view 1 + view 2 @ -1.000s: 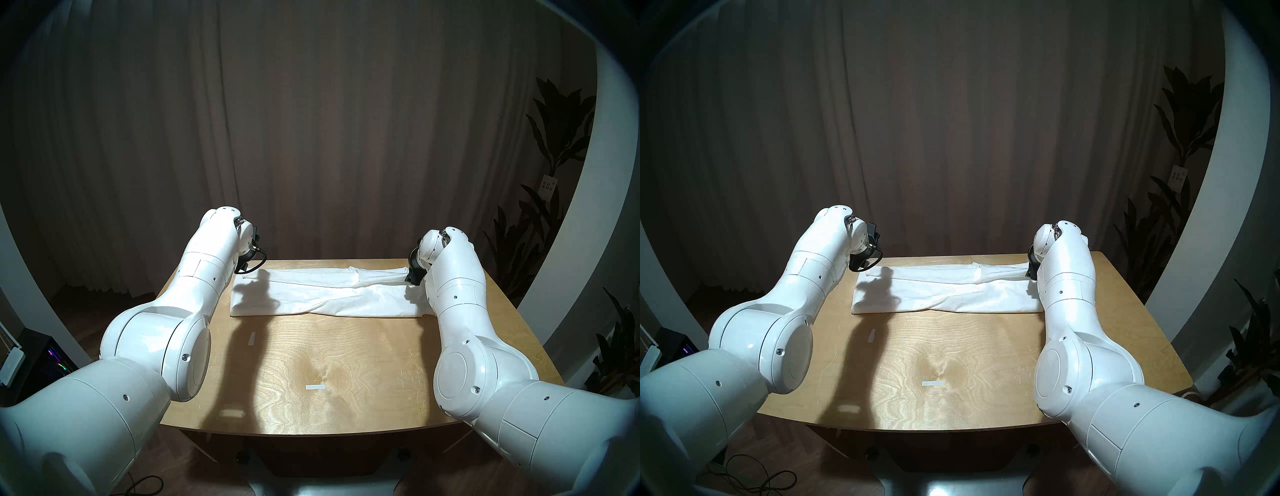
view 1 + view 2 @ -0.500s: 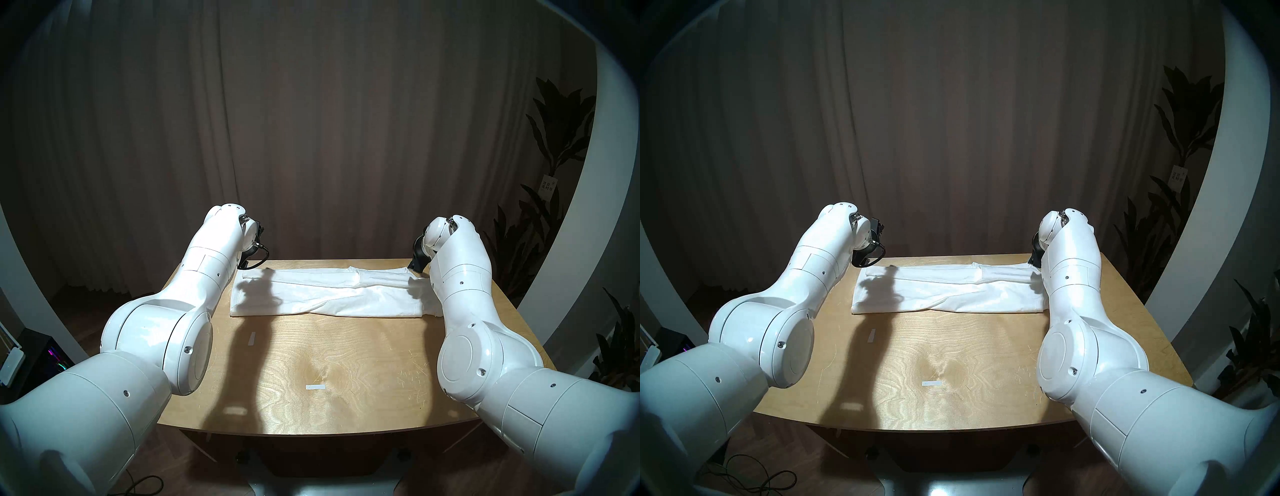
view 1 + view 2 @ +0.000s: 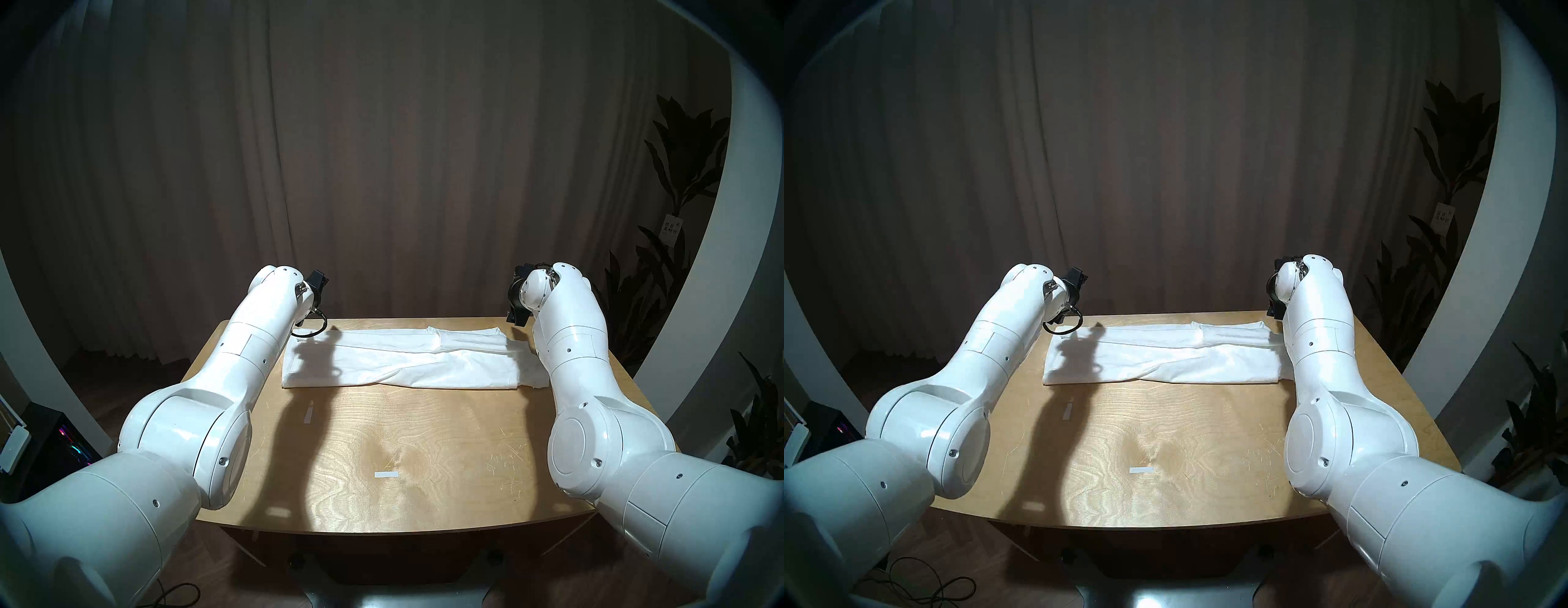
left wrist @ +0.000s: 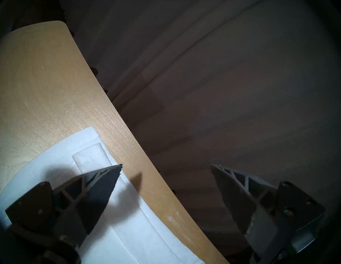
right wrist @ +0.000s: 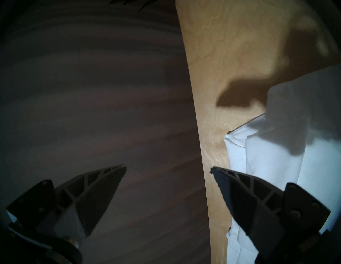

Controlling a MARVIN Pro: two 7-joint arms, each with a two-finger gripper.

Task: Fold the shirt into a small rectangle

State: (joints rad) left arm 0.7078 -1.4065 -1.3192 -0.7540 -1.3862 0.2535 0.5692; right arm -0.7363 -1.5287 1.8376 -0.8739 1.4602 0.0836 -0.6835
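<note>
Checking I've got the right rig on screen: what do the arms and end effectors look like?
Both arms, the left arm and the right arm, have glossy white rounded shells with small dark screws. A black cable loops at the left wrist. The left end effector and right end effector have dark grey, tapered, truss-ribbed fingers.

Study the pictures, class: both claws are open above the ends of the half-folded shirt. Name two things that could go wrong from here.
1. The shirt lies close to the table's far edge; a pull outward could drag cloth over it.
2. The end below the right claw is bunched in loose layers, so a grasp there may catch only one layer and skew the next fold.
</note>
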